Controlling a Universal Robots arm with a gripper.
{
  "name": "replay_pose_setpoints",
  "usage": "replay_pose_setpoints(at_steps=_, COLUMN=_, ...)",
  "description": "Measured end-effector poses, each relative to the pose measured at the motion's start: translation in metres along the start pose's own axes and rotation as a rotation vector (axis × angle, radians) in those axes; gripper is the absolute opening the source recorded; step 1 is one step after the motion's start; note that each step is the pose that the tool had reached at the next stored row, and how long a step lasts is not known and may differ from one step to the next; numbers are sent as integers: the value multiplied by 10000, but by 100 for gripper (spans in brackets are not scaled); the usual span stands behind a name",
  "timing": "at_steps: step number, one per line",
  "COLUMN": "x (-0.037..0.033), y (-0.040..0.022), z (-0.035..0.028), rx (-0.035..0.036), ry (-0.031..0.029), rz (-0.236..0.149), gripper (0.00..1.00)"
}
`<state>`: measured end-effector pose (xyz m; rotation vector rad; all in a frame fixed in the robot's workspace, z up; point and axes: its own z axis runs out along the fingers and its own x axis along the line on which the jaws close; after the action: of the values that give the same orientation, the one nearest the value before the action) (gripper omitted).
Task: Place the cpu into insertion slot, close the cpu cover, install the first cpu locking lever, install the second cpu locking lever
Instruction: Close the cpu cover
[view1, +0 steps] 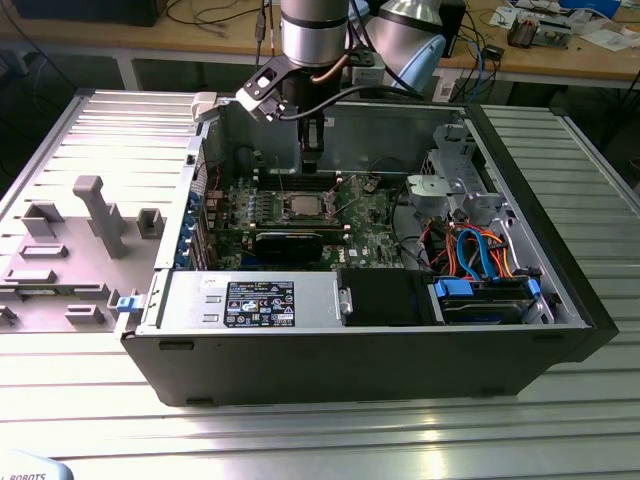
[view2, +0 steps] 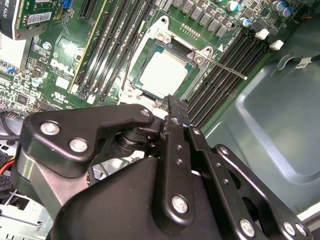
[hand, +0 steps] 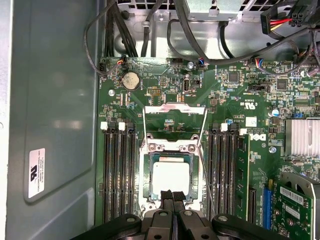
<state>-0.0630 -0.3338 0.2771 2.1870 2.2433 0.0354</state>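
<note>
The cpu lies flat in the insertion slot on the green motherboard, its dull silver top bare beside the cpu cover, which stands open. Both wrist views show it, cpu uncovered. A thin silver lever rod sticks out across the memory slots; another rod runs beside the socket. My gripper hangs just above the socket's edge, fingers pressed together with nothing between them. In the exterior view the gripper reaches down inside the case above the cpu.
Black memory slots flank the socket on both sides. A long black card, a power supply and a drive cage with blue and orange cables fill the case. The grey case wall is close by. A grey fixture lies outside.
</note>
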Motion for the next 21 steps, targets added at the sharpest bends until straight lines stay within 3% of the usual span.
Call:
replay_pose_setpoints(at_steps=7, x=0, y=1, z=-29, rx=-1, ry=1, rz=0, gripper=11)
replay_pose_setpoints(at_steps=11, x=-1, y=51, z=-29, rx=0, ry=0, rz=-1, gripper=11)
replay_pose_setpoints(at_steps=21, x=-2, y=80, z=-28, rx=0, ry=0, rz=0, gripper=11)
